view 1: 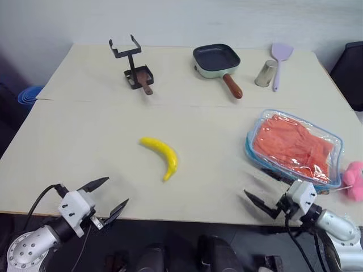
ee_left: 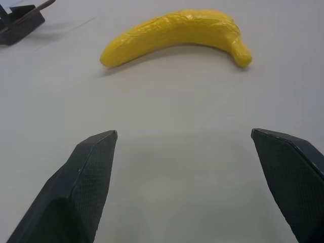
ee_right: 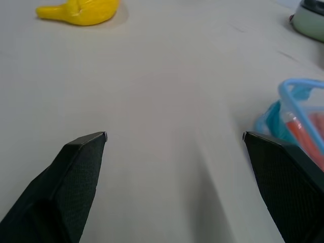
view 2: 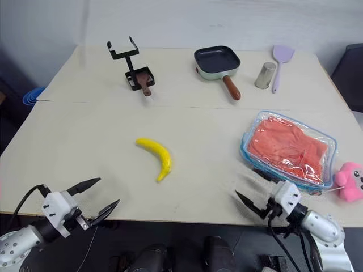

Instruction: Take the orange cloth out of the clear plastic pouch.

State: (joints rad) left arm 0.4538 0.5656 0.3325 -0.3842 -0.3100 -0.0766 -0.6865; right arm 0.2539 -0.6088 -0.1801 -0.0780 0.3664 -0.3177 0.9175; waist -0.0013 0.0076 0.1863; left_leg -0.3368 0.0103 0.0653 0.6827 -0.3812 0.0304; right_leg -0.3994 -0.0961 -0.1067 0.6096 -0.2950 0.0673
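Note:
The clear plastic pouch (view 1: 294, 148) with light blue trim lies flat on the table at the right. The orange cloth (view 1: 292, 145) sits folded inside it, seen through the plastic. My right gripper (view 1: 262, 188) hovers open at the table's near edge, just in front of the pouch's near left corner, with nothing between its fingers. In the right wrist view a corner of the pouch (ee_right: 298, 109) shows beside one finger. My left gripper (view 1: 108, 195) is open and empty at the near left edge, pointing toward a yellow banana (view 1: 162, 156).
At the back stand a black phone holder (view 1: 133, 63), a green square frying pan (view 1: 218, 62) with a brown handle, a metal cup (view 1: 265, 73) and a purple spatula (view 1: 279, 61). A pink fluffy toy (view 1: 355, 179) lies right of the pouch. The table (view 1: 91, 130) is bare around the banana.

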